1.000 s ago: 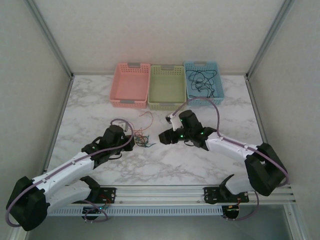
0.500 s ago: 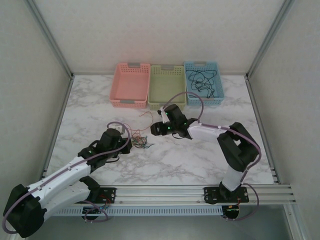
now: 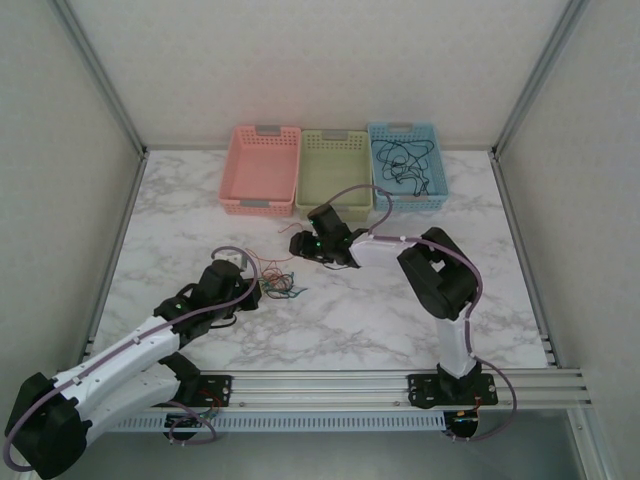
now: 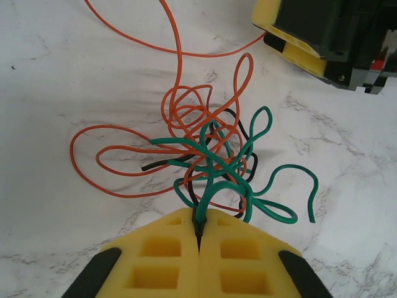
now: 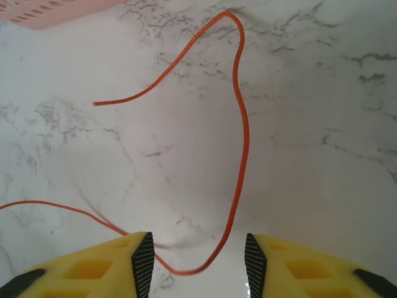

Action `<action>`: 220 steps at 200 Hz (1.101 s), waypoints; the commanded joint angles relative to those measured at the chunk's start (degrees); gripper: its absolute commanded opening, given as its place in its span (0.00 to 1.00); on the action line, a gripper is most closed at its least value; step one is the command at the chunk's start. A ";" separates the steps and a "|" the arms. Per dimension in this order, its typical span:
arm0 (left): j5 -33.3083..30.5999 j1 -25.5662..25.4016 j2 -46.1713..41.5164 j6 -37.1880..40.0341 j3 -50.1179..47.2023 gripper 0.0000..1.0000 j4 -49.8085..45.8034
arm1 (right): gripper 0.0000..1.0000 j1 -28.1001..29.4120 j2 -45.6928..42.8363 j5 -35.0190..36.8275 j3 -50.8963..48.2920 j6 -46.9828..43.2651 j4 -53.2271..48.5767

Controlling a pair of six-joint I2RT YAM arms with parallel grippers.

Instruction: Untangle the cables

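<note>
Cables (image 3: 281, 282) lie in a loose knot on the marble desk (image 3: 350, 320), left of centre and well short of the baskets. The left gripper (image 3: 254, 291) is at the knot's near-left side. In its wrist view its jaws are closed tight (image 4: 200, 225) on green and black strands at the knot's near edge. Orange loops (image 4: 186, 118) spread away from it, flat on the desk. The right gripper (image 3: 299, 245) hangs low just beyond the knot with its jaws apart (image 5: 198, 254). An orange strand (image 5: 239, 124) curves down between its fingers, unclamped, with its free end lying near the pink basket (image 3: 265, 131). Beside that stand a green basket (image 3: 334, 135) and a blue basket (image 3: 405, 128), and black wire (image 3: 403, 165) is heaped in the blue one.
</note>
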 commanded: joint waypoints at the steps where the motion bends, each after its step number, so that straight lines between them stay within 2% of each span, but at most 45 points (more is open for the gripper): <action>1: -0.89 0.58 -0.65 -0.52 -0.67 0.00 -1.55 | 0.36 0.70 2.34 0.99 2.52 2.77 0.18; 53: -1.22 0.58 -1.34 -0.70 -0.58 0.00 -2.01 | 0.00 1.09 -0.87 3.61 1.60 2.12 -2.45; 123: -3.52 0.58 -4.53 -1.20 -2.30 0.00 -2.10 | 0.00 1.59 -14.88 1.35 -5.52 -5.21 -3.26; 153: -4.11 0.58 -5.08 -1.40 -2.50 0.00 -2.91 | 0.00 1.56 -22.28 2.39 -11.95 -9.49 -2.58; 192: -6.26 0.58 -6.52 -2.14 -3.26 0.00 -3.12 | 0.00 1.52 -28.38 10.39 -15.53 -17.28 -9.97; 220: -8.59 0.58 -7.88 -3.06 -3.68 0.00 -4.06 | 0.00 1.47 -28.82 24.68 -13.86 -20.56 -20.64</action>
